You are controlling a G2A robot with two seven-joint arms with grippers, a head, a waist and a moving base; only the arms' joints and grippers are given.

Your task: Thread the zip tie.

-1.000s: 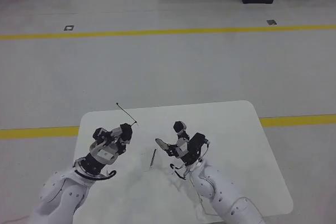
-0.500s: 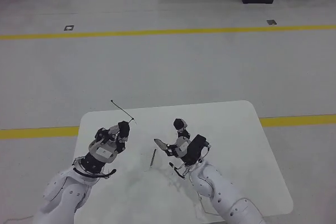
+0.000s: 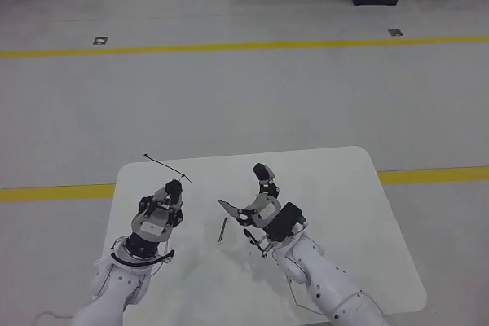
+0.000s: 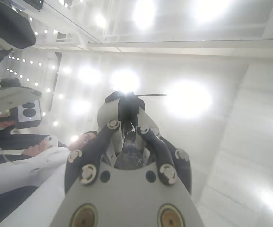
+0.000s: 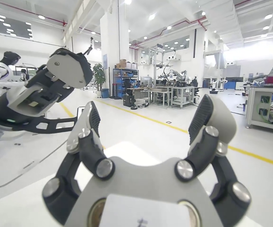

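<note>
You see the L gripper (image 3: 173,190) shut tight on one end of the zip tie (image 3: 167,168), above the left part of the table (image 3: 350,187). The tie's free end points away from the robot, in the air. The R gripper (image 3: 244,189) is wide open and holds nothing, near the L one. Btw. them a short dark strip (image 3: 222,229) lies flat.

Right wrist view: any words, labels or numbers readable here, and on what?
None reads clearly.
Label on the right gripper: print cut off, unreadable.
Blue sign on the pillar: too small to read.
</note>
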